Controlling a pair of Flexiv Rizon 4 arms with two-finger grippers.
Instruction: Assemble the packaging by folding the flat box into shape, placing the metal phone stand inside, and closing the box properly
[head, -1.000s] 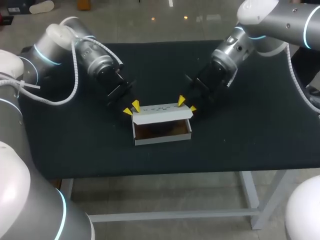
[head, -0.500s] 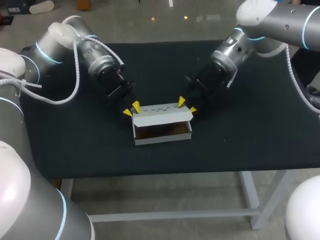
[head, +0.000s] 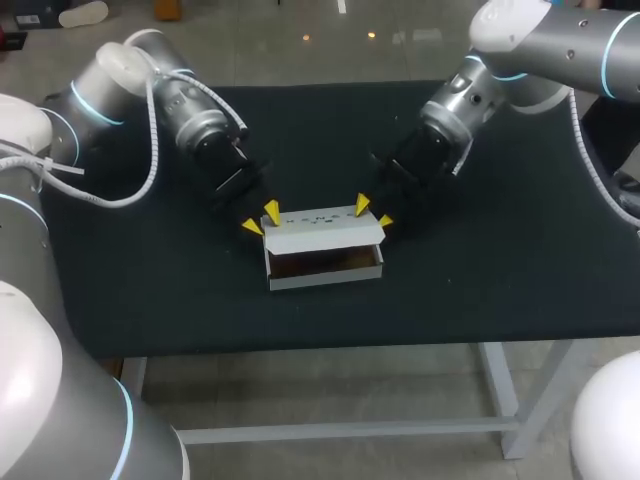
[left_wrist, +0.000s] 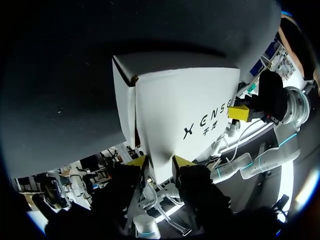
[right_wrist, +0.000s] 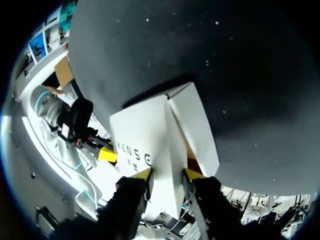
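Holding steady, you've barely moved in the last second: left claw (head: 258, 220) is opening to let go and right claw (head: 373, 210) pinches an end of the raised lid (head: 322, 228), the box (head: 325, 265) sits open at the middle of the bench (head: 500, 250), so closing remains ahead

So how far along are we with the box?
Done: the box is folded into a tray shape. In hand: right hand pinches an end of the raised lid; left hand is letting go. Left: closing the lid. The inside looks brown; whether the stand is in there I cannot tell.
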